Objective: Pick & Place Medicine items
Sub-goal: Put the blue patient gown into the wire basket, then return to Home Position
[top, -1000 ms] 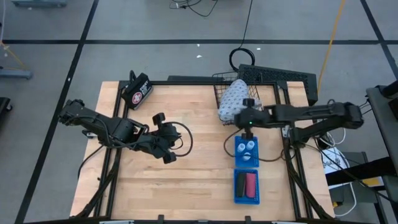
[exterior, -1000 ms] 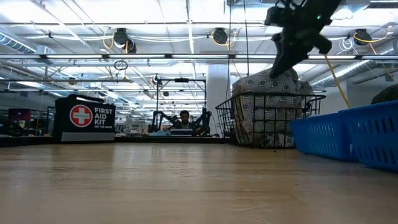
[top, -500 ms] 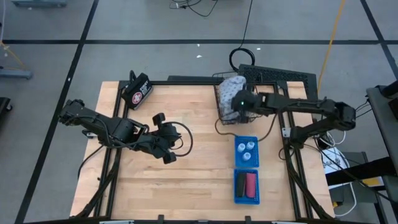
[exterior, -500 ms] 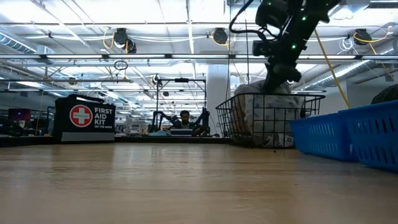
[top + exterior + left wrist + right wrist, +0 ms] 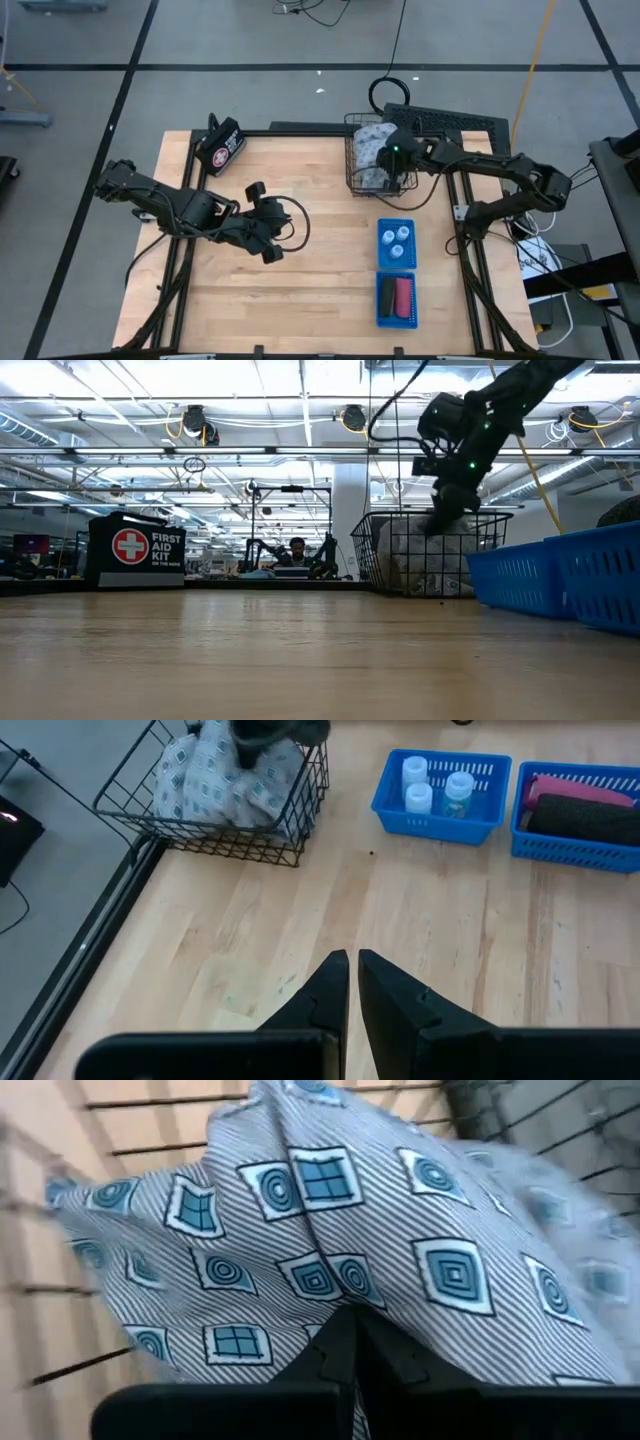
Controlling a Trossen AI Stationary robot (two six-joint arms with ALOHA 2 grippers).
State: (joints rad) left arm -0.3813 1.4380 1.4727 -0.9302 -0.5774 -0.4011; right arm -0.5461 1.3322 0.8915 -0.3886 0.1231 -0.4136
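— What did the view from above show?
— The right gripper point(image 5: 397, 160) was down in the wire basket point(image 5: 353, 160) at the table's point(image 5: 320, 300) far edge, on the grey-white patterned pouch point(image 5: 370, 152). The left gripper point(image 5: 258, 221) waited over the middle-left of the table. Nearer the front, one blue tray point(image 5: 397, 244) held three white bottles point(image 5: 397, 240); the second tray point(image 5: 396, 299) just in front of it held a black piece point(image 5: 387, 294) and a pink piece point(image 5: 404, 294) side by side. The first aid case point(image 5: 222, 145) lay at the far left corner.

— And from table height?
— The right gripper point(image 5: 440, 518) reached into the basket point(image 5: 420, 555) from above, touching the top of the pouch point(image 5: 415, 555). The case point(image 5: 135, 550) stood far left, the trays point(image 5: 560, 575) at the right.

— The left wrist camera?
— Its own fingers point(image 5: 330, 985) were pressed nearly together, holding nothing. Beyond them sat the basket point(image 5: 200, 835) with the pouch point(image 5: 225, 780), the bottles point(image 5: 432, 788) in their tray point(image 5: 440, 820), and the pink point(image 5: 585, 790) and black point(image 5: 590, 815) pieces.

— The right wrist camera?
— The pouch point(image 5: 330, 1250) filled the view, and the dark fingers point(image 5: 345, 1345) were pinched closed on its striped cloth, basket wires point(image 5: 520, 1120) behind.
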